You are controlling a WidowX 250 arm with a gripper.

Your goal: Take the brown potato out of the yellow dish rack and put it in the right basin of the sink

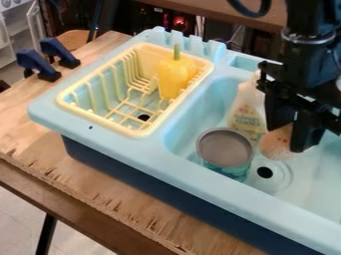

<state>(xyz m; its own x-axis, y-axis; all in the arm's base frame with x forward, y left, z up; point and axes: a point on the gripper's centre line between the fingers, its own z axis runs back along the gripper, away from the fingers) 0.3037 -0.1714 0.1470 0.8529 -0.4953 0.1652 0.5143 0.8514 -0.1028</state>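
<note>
Two jaws of the black gripper (286, 139) apart, at a pinkish-orange object (275, 144).

Toy sink (150, 150), pale aqua above a dark navy side panel (166, 185), with a pale-yellow dish rack (136, 133); bell pepper (174, 78), bright yellow, green stem. Gripper (293, 124), black; rounded item (274, 143), peach with small reddish marks; bottle (246, 108), cream, label printed in muted tones; tub (226, 148), grey-topped, teal below. Also recorded were navy clamps (35, 63) and a tan wooden tabletop (100, 187), which was flecked and streaked darker brown.
</note>
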